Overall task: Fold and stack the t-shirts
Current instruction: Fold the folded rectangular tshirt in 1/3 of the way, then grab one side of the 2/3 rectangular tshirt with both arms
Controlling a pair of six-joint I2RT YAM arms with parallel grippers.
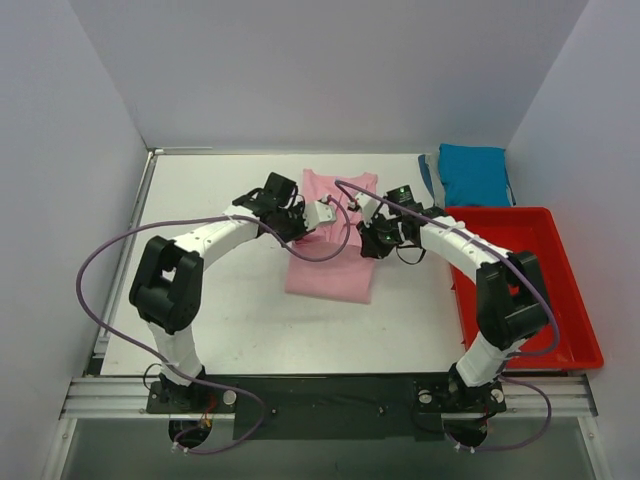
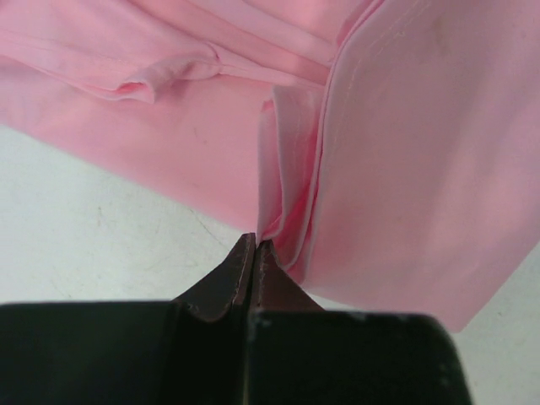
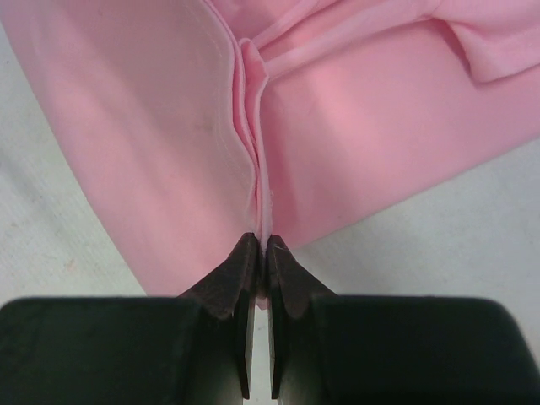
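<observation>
The light pink t-shirt (image 1: 335, 275) lies partly folded in the middle of the white table, its far part bunched between my two grippers. My left gripper (image 1: 330, 210) is shut on a gathered fold of the pink shirt's edge (image 2: 278, 194), the jaws pressed together at the cloth (image 2: 256, 242). My right gripper (image 1: 356, 207) is shut on another pinched fold of the same shirt (image 3: 260, 169), with cloth showing between its tips (image 3: 261, 242). The two grippers are close together over the shirt's upper middle. The teal blue t-shirt (image 1: 473, 173) lies folded at the back right, apart from both grippers.
A red plastic tray (image 1: 560, 300) stands along the right side of the table, just in front of the teal shirt. White walls close in the table (image 1: 220, 300) at the back and both sides. Purple cables loop from both arms.
</observation>
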